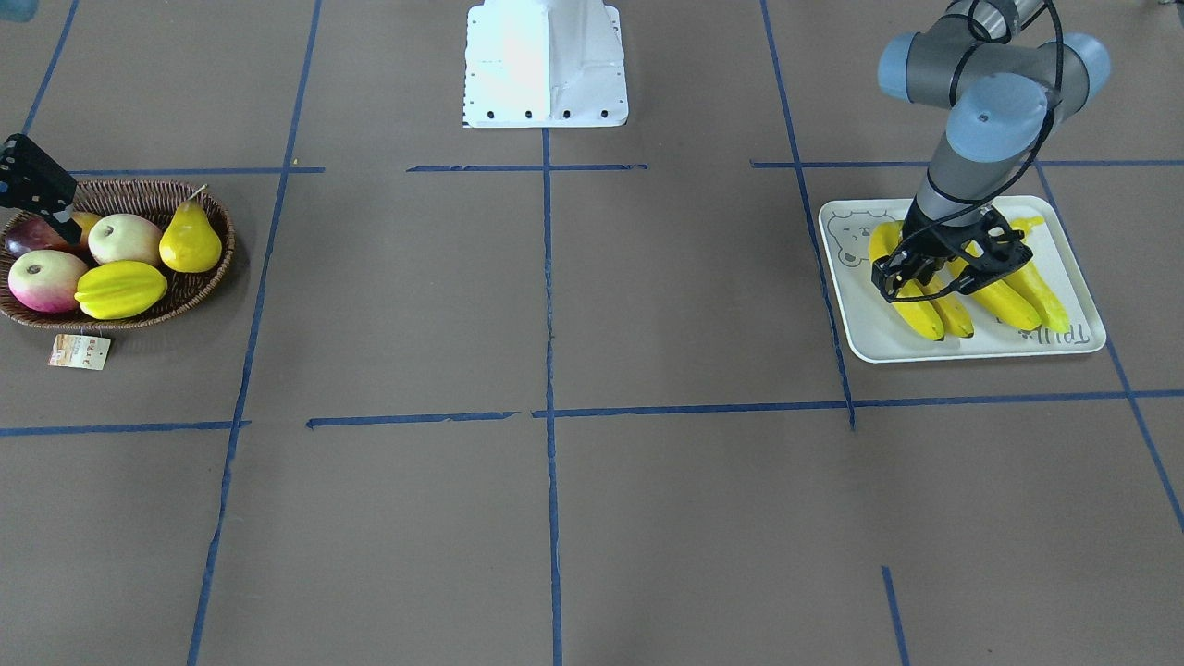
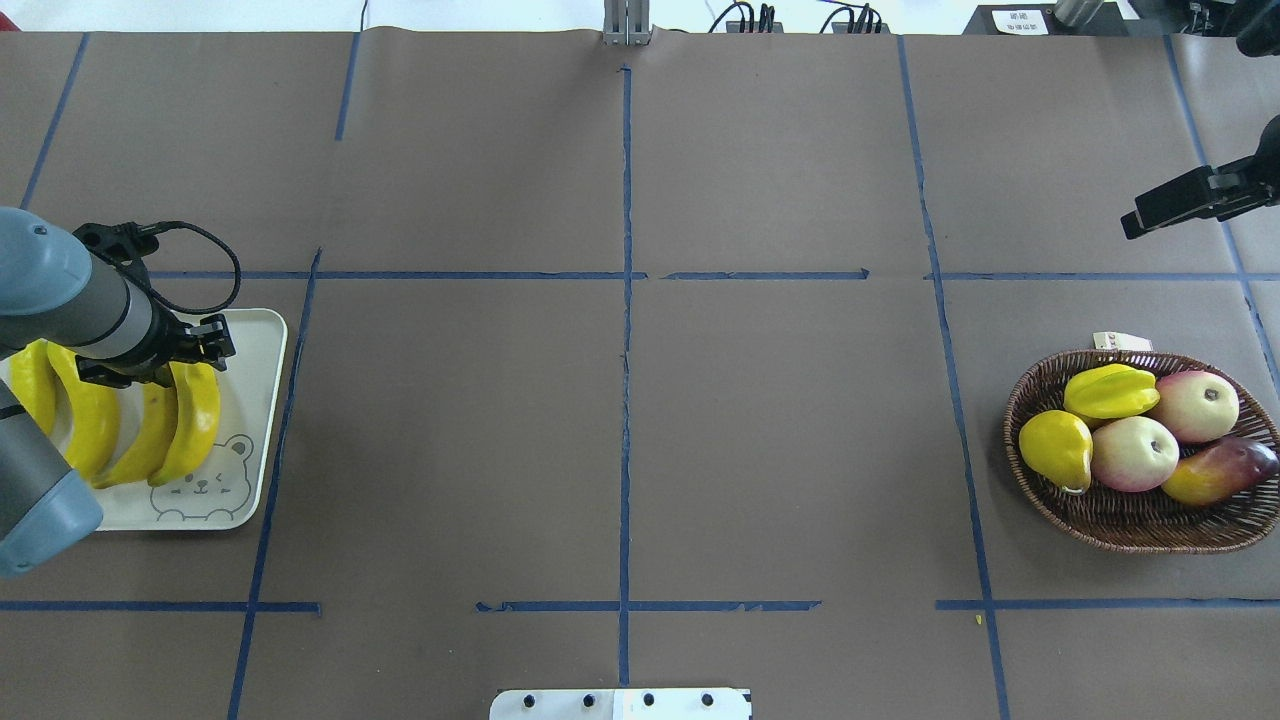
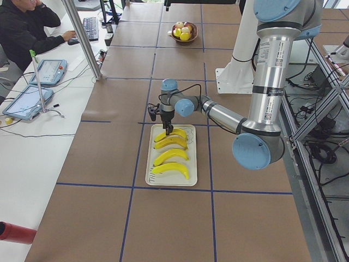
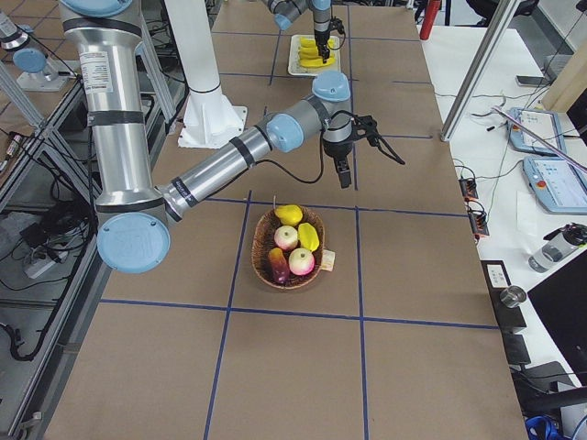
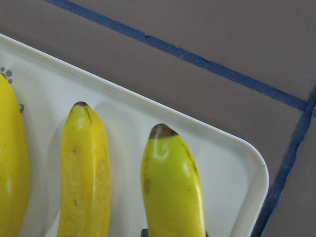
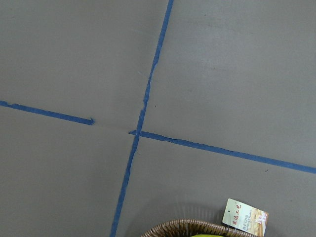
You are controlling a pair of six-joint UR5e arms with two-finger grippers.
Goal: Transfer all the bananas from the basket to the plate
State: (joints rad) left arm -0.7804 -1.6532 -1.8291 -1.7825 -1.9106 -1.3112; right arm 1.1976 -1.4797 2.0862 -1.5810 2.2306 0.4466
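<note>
Four yellow bananas lie side by side on the off-white bear plate point(image 2: 255, 400), which also shows in the front view point(image 1: 980, 344). My left gripper point(image 2: 197, 355) points down over the banana nearest the table's middle point(image 2: 195, 420). In the left wrist view that banana point(image 5: 173, 187) rests on the plate point(image 5: 217, 148) with dark fingertip slivers at both its sides, and the gripper is half open. The wicker basket point(image 2: 1130, 525) holds no bananas. My right gripper point(image 2: 1130, 224) hovers beyond the basket, is open and is empty.
The basket point(image 1: 139, 190) holds a yellow starfruit point(image 2: 1108, 392), a yellow pear point(image 2: 1055, 447), two pinkish apples and a reddish mango. Its paper tag point(image 6: 244, 215) lies on the table. The robot's white base point(image 1: 546, 65) stands at the table's near edge.
</note>
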